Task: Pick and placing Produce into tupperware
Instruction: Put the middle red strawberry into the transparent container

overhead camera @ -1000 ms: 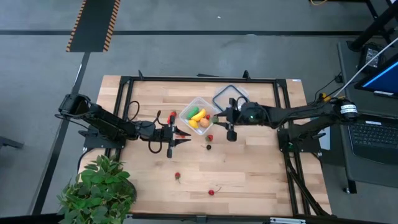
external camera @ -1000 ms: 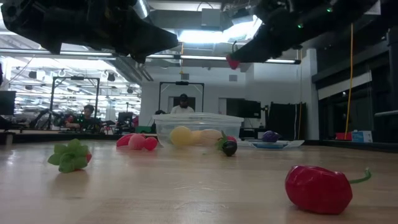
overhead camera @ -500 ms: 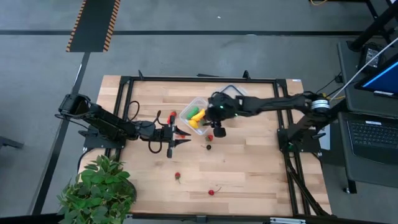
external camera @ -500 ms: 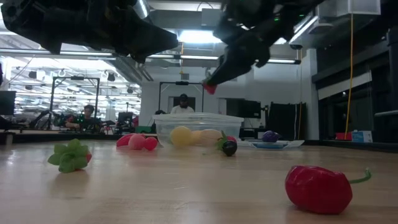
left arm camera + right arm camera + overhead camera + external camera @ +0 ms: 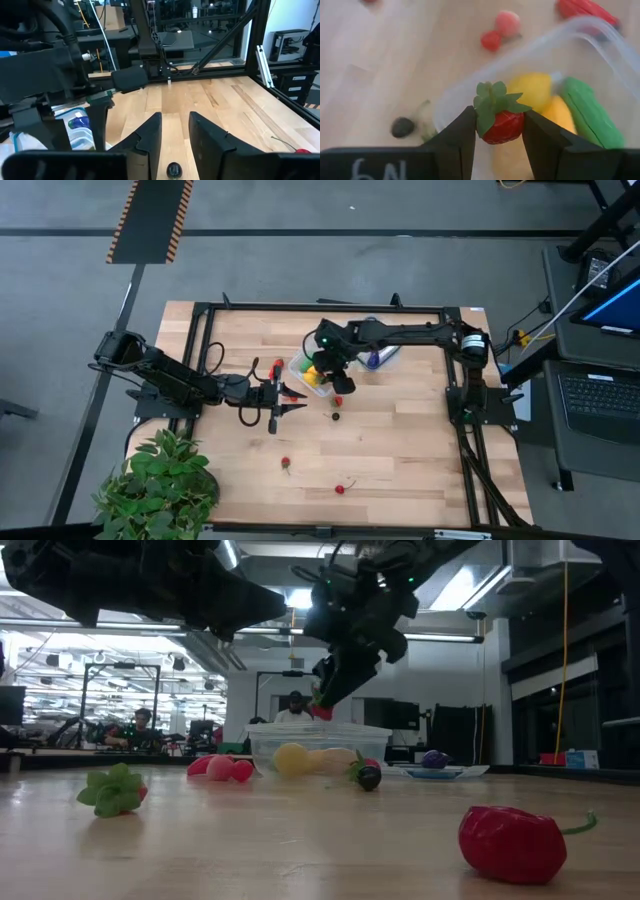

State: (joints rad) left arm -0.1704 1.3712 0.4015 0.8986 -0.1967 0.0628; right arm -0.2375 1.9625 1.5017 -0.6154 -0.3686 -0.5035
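Wooden counter (image 5: pixel 400 450): right pincer (image 5: pixel 498 131) grips red strawberry with green leaves (image 5: pixel 501 118) directly above clear square plastic tub (image 5: pixel 600 60) holding several pieces; others remain scattered. Left pincer (image 5: pixel 174 134) waits, slightly parted, empty.

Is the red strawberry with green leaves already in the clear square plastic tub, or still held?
Still held. The right gripper is shut on the strawberry, above the tub, which holds yellow and green pieces.

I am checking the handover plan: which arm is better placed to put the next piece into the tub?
The right: its gripper holds a strawberry directly above the tupperware. The left gripper waits beside it, empty.
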